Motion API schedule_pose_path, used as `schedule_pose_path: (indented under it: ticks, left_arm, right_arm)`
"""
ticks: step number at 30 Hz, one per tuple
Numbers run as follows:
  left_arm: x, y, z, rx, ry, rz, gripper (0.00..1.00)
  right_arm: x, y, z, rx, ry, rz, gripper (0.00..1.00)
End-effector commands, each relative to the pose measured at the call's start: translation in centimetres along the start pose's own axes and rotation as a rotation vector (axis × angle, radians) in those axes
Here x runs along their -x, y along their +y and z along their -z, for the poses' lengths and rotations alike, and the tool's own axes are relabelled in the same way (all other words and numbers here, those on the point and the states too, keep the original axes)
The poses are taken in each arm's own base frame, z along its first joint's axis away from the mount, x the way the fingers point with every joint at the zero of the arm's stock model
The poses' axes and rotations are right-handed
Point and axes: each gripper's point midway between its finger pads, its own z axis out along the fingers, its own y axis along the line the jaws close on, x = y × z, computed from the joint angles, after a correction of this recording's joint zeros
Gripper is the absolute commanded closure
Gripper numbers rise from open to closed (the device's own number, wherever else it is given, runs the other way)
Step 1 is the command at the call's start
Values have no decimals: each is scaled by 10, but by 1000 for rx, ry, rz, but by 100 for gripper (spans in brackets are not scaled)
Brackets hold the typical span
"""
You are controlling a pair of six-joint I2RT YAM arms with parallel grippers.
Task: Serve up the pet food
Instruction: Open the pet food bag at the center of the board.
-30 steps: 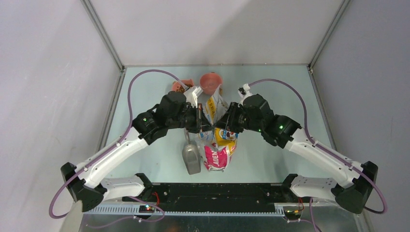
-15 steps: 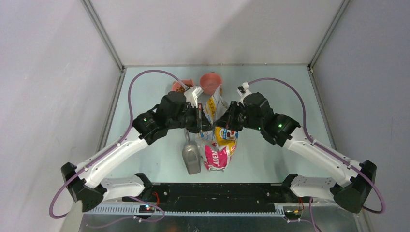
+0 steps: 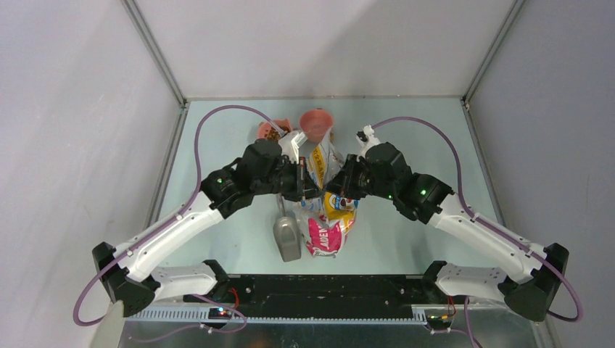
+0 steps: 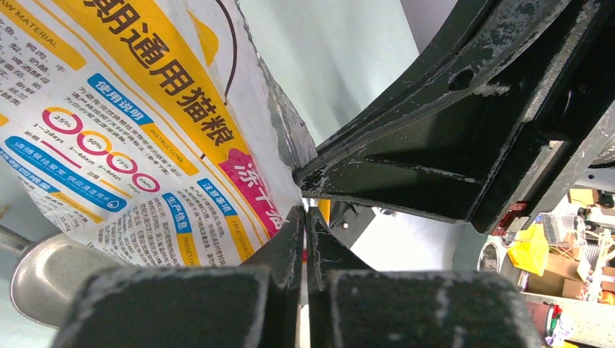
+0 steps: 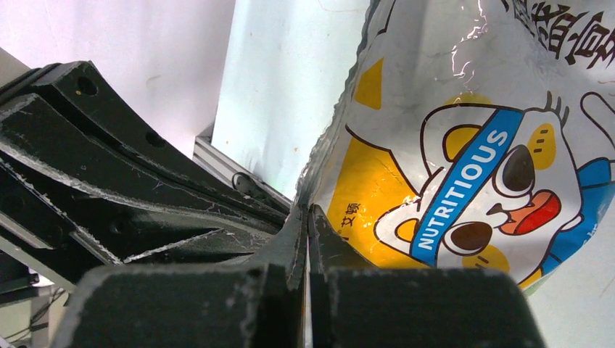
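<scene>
While both arms' fingers [image 4: 284, 243] pinch the bag [image 3: 324, 233], pet food [image 3: 268, 132] lies beyond.

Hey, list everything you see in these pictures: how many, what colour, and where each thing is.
bag: one, white, yellow and pink, table centre
scoop: one, grey metal, lying left of the bag
cup: one, pink, behind the bag
dish: one, orange, left of the cup
pet food: apparently one brown heap, in the dish
table: one, pale green
left gripper: one, black, shut on the bag's edge
right gripper: one, black, shut on the bag's edge
</scene>
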Motion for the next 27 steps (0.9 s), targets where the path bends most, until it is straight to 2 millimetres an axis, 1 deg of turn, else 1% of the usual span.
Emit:
schedule_pose_path:
  ticks: [1, 7, 12, 17, 23, 27]
  left_arm:
    - [5, 20, -1, 102, -27, -29, 100]
    - [6, 30, 2, 155, -32, -48, 100]
    - [4, 37, 1, 184, -23, -67, 100]
    - [5, 42, 3, 212, -25, -81, 100]
    - [5, 49, 3, 245, -23, -94, 100]
    - [3, 53, 3, 260, -15, -101, 100]
  right_arm:
    - [-10, -29, 11, -114, 29, 96, 100]
    - [-21, -39, 15, -116, 97, 223, 100]
    - [-30, -42, 17, -96, 154, 287, 100]
    - [-31, -45, 19, -112, 173, 335, 100]
    - [-33, -59, 18, -196, 200, 375, 100]
    - [-31, -57, 19, -210, 193, 387, 100]
